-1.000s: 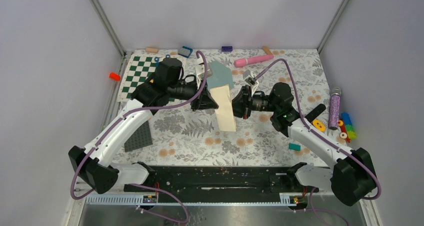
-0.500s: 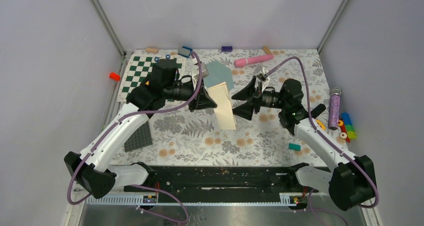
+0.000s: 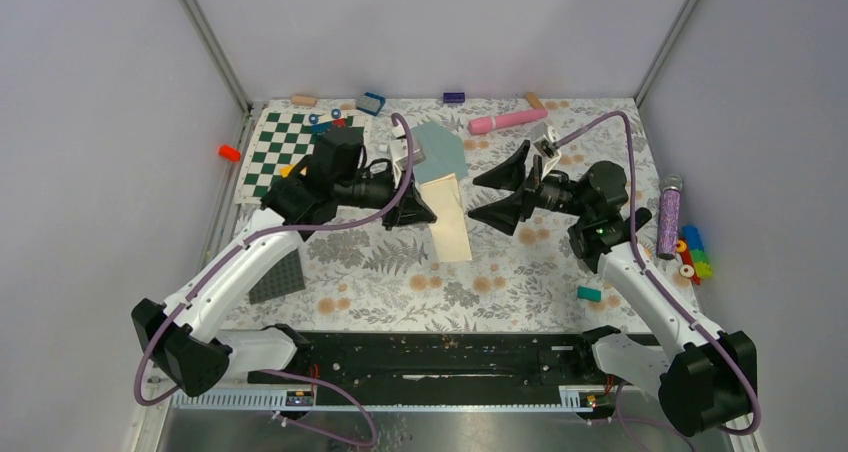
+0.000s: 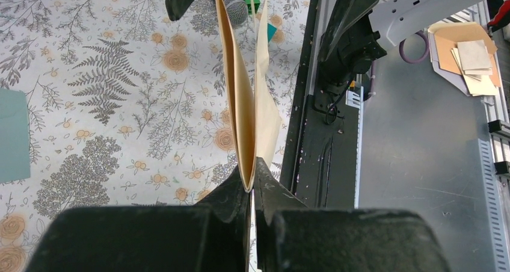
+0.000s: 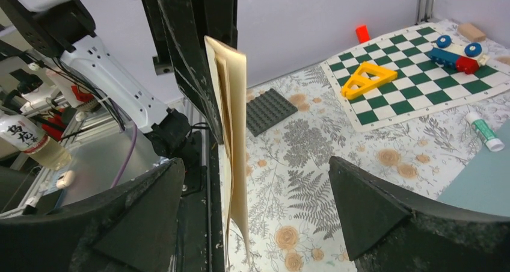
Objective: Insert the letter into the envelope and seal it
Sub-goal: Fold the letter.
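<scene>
Overhead, right claw (image 3: 473,198): It let go! A second earlier it was clamped on the letter (image 3: 450,222). Now its jaws were spread wide, drawn back to the right of the sheet and holding nothing.
Overhead, left claw (image 3: 428,210): It was pinched shut on the letter's left side and carried the sheet alone, on edge over the worktop (image 3: 400,272).
Overhead, envelope (image 3: 440,150): It lay flat on the worktop just behind the letter, with neither claw on it.
Left wrist, letter (image 4: 243,103): The folded sheet ran straight out of the closed left claw (image 4: 252,176), its two leaves gaping apart toward the far end.
Left wrist, envelope (image 4: 12,133): Only a teal strip showed at the left edge, flat and apart from the letter.
Right wrist, right claw (image 5: 255,160): Both fingers were wide apart, and the letter (image 5: 231,121) stood ahead of them, touching neither.
Right wrist, envelope (image 5: 481,182): One corner showed at the lower right.
Meaning for the task: The fold looked unfinished and the sheet was handed to one arm. The freed right claw could likely take hold of the letter again. Inserting and sealing were not yet begun.
</scene>
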